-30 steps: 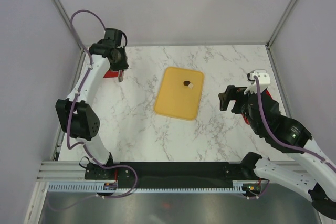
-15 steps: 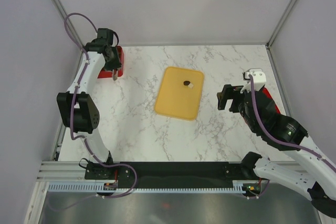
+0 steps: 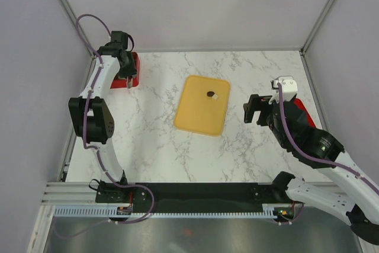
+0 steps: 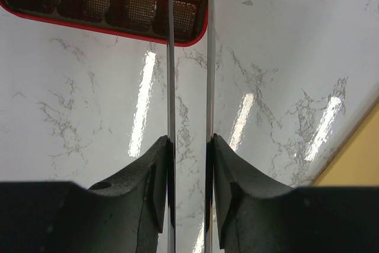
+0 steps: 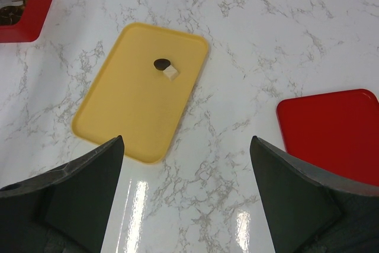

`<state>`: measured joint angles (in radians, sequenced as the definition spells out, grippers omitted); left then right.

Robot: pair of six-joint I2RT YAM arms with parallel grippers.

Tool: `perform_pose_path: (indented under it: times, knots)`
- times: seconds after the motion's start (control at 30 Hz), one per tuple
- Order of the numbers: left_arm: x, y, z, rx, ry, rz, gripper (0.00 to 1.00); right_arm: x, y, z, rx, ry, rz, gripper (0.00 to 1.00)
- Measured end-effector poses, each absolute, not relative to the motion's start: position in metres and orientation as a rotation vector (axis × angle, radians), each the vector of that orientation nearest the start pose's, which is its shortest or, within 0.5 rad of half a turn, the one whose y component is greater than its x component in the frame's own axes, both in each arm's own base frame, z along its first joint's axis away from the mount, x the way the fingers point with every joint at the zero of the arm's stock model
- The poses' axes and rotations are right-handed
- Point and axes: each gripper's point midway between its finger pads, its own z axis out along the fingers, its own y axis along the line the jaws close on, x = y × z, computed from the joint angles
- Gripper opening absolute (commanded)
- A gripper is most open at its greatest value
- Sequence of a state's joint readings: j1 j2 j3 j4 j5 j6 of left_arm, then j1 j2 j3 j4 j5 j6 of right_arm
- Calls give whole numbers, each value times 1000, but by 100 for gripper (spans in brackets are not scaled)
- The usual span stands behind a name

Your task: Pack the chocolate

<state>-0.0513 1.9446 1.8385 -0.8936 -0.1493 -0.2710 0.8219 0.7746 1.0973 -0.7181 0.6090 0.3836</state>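
Note:
Two chocolate pieces lie on the yellow tray (image 3: 201,114): a dark brown round one (image 3: 209,93) and a cream square one (image 3: 217,96), touching; the right wrist view shows the dark one (image 5: 160,64) and the cream one (image 5: 172,73) too. The red grid box (image 3: 132,63) at the far left holds several chocolates (image 4: 139,9). My left gripper (image 3: 126,82) hangs over the box's near edge. Its thin metal fingers (image 4: 170,87) stand a narrow gap apart and their tips run out of view. My right gripper (image 5: 186,141) is wide open and empty, right of the tray.
A flat red lid (image 5: 331,128) lies on the marble table (image 3: 154,140) at the right, partly under my right arm in the top view (image 3: 301,108). Grey walls and metal frame posts close in the table on three sides.
My left gripper has moved slightly left and down over the red box. My right gripper has drifted slightly left.

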Motion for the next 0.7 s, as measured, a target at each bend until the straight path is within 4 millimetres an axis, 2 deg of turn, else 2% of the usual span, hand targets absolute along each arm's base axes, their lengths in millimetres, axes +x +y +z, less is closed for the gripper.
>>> perform_pose_path:
  times: [0.3, 0.53, 0.7]
  knots:
    - [470, -6, 157, -339, 2537, 79, 42, 229, 117, 307, -35, 1906, 206, 96]
    - [470, -5, 151, -340, 2550, 86, 48, 230, 115, 308, -30, 1899, 193, 96]
    - [471, -4, 152, -337, 2547, 88, 50, 230, 115, 309, -28, 1897, 192, 96]
